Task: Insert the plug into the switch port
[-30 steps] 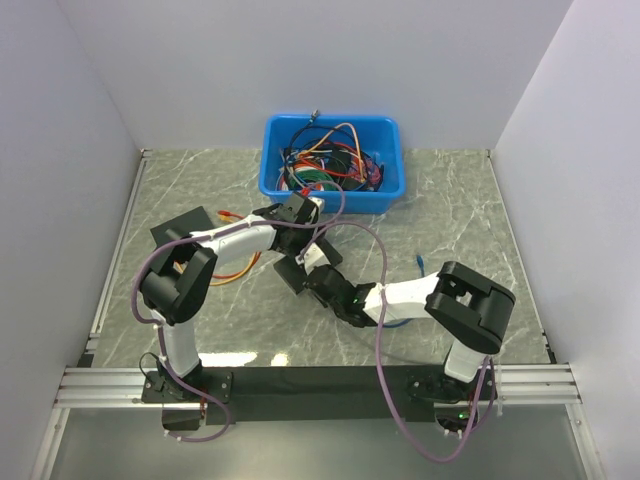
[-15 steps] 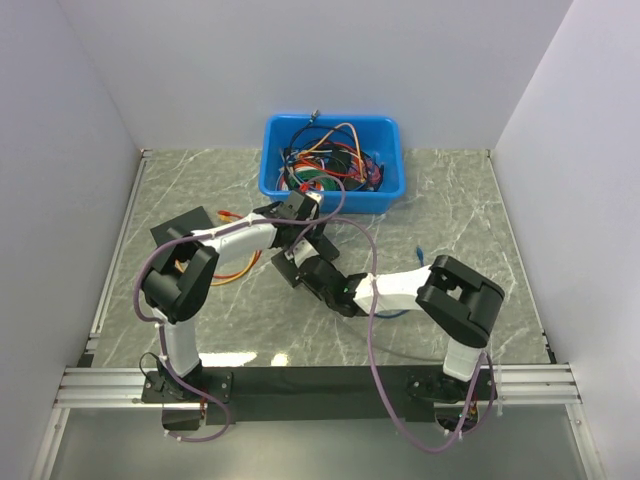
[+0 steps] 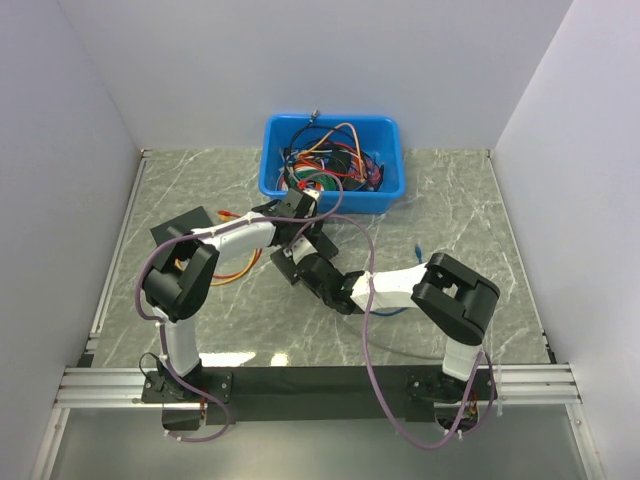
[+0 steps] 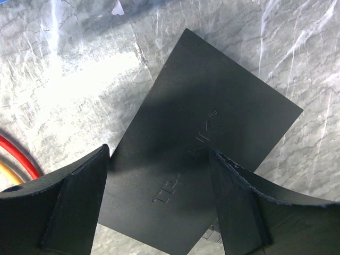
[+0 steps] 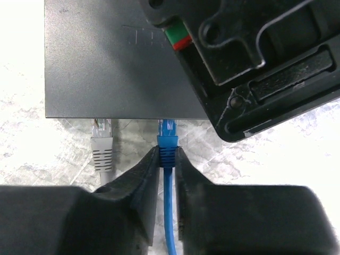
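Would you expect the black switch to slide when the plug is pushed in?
Probably, if unheld: the switch looks thin and light on the smooth tabletop. The left tool over it may steady it. Lying flat, it seems unlikely to tip.

My left arm (image 3: pixel 236 238) folds at a raised elbow and reaches forward and to the right, with the wrist pitched down. My left gripper (image 4: pixel 158 159) points downward, its fingers spread wide. My right arm (image 3: pixel 395 288) bends at its own raised elbow and stretches low to the left, so my two grippers sit close together. My right gripper (image 5: pixel 167 156) is pinched narrow, both fingertips touching the plug (image 5: pixel 168 139).
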Tool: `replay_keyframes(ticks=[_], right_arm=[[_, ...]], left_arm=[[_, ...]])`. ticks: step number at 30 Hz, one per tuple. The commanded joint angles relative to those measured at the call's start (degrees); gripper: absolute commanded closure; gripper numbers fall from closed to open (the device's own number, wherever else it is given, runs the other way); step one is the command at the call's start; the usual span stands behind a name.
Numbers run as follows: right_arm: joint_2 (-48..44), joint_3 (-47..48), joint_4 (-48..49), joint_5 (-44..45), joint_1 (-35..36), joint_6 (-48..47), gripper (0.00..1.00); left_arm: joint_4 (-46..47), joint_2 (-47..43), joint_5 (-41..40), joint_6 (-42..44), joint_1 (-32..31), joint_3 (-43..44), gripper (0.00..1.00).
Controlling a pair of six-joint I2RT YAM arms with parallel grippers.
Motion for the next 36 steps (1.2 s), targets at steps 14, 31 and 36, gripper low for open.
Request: replay_keyframes(ticks=[14, 31, 36], right_arm=[[-12.8, -7.4, 37.1, 9.7, 5.8, 1.7, 0.53], [-26.6, -21.5, 29.2, 20.1, 21.1, 13.0, 0.52], [-27.3, -22.2, 26.7, 24.1, 28.1, 17.8, 0.52]], left_arm=[[-15.9, 1.3, 9.2, -3.4, -5.1, -4.8, 0.20], [-14.3, -6.2, 5.8, -4.1, 1.0, -4.4, 0.17], [-12.6, -10.7, 4.9, -4.0, 1.7, -5.0, 0.17]])
